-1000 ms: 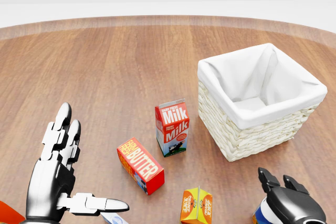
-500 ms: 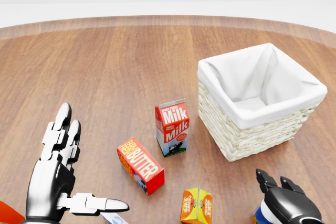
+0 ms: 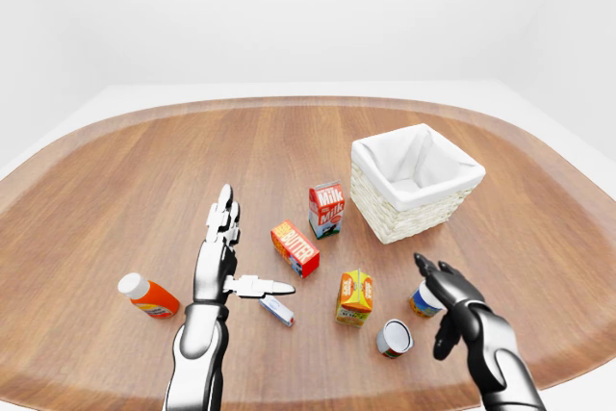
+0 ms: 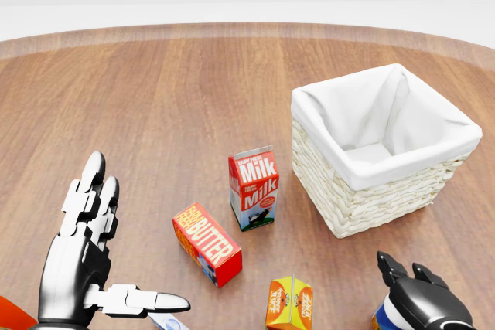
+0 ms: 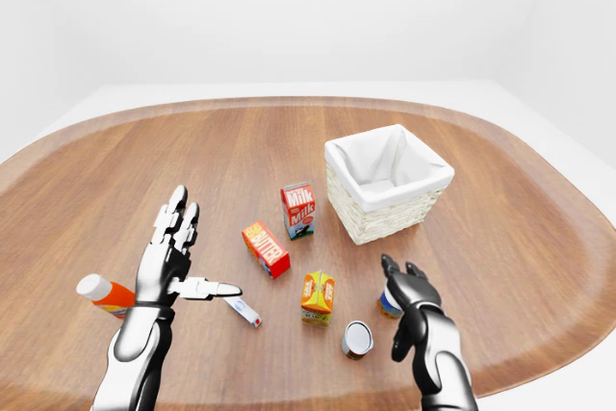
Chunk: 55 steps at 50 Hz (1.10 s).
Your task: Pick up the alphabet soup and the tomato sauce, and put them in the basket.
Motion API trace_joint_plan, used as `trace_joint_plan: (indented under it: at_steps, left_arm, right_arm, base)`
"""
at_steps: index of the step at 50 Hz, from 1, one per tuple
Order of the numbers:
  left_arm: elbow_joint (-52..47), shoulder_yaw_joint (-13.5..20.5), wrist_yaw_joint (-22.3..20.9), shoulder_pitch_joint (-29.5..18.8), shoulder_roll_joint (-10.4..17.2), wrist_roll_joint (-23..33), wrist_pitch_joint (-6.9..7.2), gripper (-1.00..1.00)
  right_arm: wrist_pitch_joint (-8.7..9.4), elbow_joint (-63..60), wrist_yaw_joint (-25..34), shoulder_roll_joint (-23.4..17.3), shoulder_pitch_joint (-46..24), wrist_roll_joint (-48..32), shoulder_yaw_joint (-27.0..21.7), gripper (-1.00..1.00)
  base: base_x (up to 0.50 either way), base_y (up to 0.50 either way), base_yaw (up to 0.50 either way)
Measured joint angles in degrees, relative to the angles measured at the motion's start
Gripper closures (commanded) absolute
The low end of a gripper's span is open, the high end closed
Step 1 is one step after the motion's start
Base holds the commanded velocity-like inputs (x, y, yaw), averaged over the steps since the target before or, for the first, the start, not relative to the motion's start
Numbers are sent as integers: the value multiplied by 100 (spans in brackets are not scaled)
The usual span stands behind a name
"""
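The alphabet soup can (image 3: 420, 301) stands upright, blue and orange with a white top, at the lower right of the left-eye view. My right hand (image 3: 436, 294) is open, its fingers spread over and beside that can, not closed round it. The tomato sauce can (image 3: 394, 338) lies on its side to the can's lower left, its silver end facing me. The wicker basket (image 3: 390, 216) with a white liner stands above them and holds nothing I can see. My left hand (image 3: 241, 252) is open and empty, fingers straight up, thumb pointing right.
A milk carton (image 3: 326, 209), a butter box (image 3: 295, 248) and an orange juice carton (image 3: 354, 296) stand between my hands. A small tube (image 3: 277, 310) lies by my left thumb. A white-capped bottle (image 3: 147, 296) lies at far left. The table's rim (image 3: 577, 344) curves near my right arm.
In the head view my right hand has sunk slightly toward the bottom edge. My left hand and the things on the table have not moved.
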Motion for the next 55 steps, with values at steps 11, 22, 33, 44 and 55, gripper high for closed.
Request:
trace_joint_plan:
  at_steps: [11,22,33,44,55]
  left_arm:
    - [0,0,0,0,0,0,0,-100]
    - [0,0,0,0,0,0,0,-100]
    - [0,0,0,0,0,0,0,-100]
    - [0,0,0,0,0,0,0,-100]
    - [0,0,0,0,0,0,0,-100]
  right_arm:
    - [0,152,-88,-21,-35,42,23,-100]
    - [0,322,-182,-44,-82,77,59,-100]
    - [0,505,-281,-73,-138,122,91,-100]
    - [0,681,-377,-92,-193,168,138,-100]
    - [0,765,-424,-108,-214,201,166,-100]
  base:
    - [0,0,0]
    - [0,0,0]
    - [0,0,0]
    - [0,0,0]
    - [0,0,0]
